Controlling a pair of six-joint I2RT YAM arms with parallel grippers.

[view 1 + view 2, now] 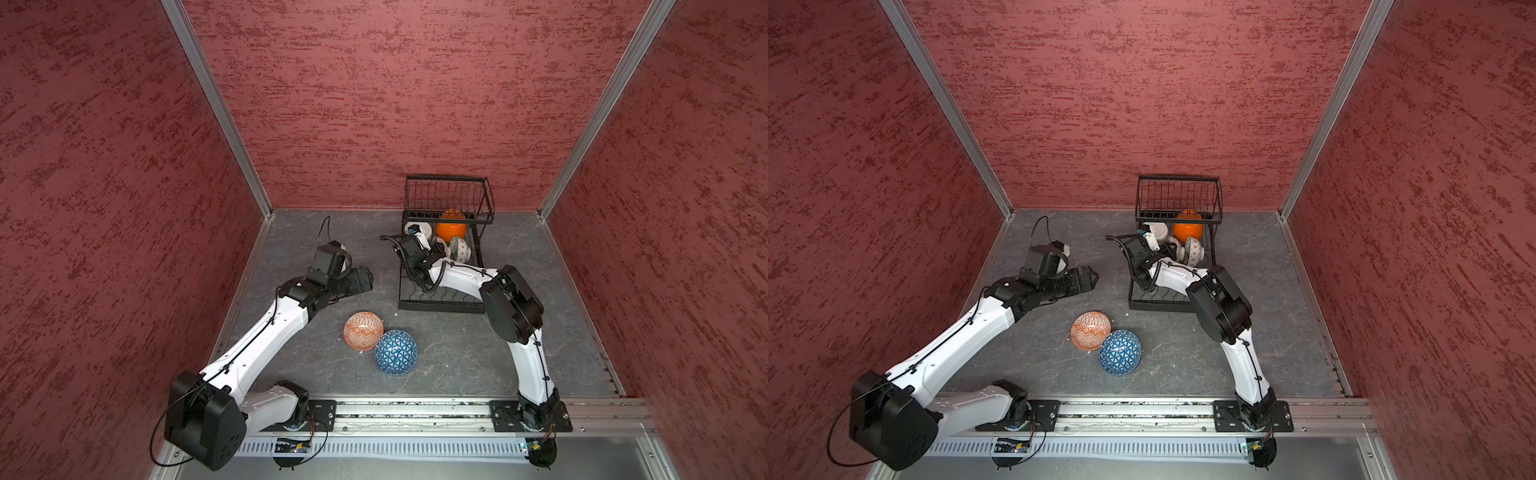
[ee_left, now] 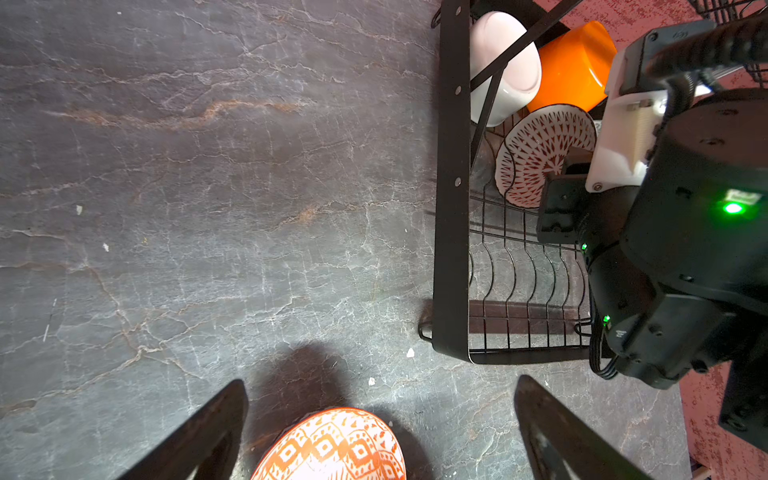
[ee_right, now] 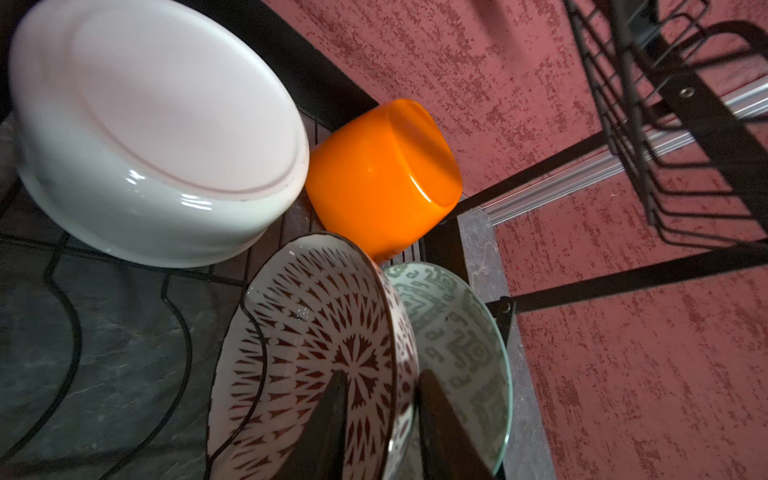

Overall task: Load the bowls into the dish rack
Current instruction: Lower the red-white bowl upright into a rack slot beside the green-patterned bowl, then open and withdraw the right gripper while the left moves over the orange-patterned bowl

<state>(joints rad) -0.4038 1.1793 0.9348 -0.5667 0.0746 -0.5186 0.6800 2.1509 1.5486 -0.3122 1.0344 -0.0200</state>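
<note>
Grey counter (image 1: 457, 365), red walls. Right pincer (image 3: 381, 374) standing parted astride red bowl (image 3: 316, 332) rim inside rack (image 1: 440, 307); bowl tilting just beside green bowl (image 3: 457, 332). Risk: finger catching rim on exit, toppling both. Left pincer (image 2: 381, 379) hanging wide open; blue bowl (image 1: 395, 352), print bowl (image 1: 363, 330) lying before rack.

The black wire dish rack (image 1: 441, 306) holds 4 bowls at its far end: a white bowl (image 3: 158, 124) and an orange bowl (image 3: 374, 174) tipped with their bases showing, and a red-and-white bowl (image 3: 316, 332) and a grey-green bowl (image 3: 457, 332) on edge, side by side. On the table, an orange-patterned bowl (image 1: 363, 330) touches a blue triangle-patterned bowl (image 1: 395, 352).
</note>
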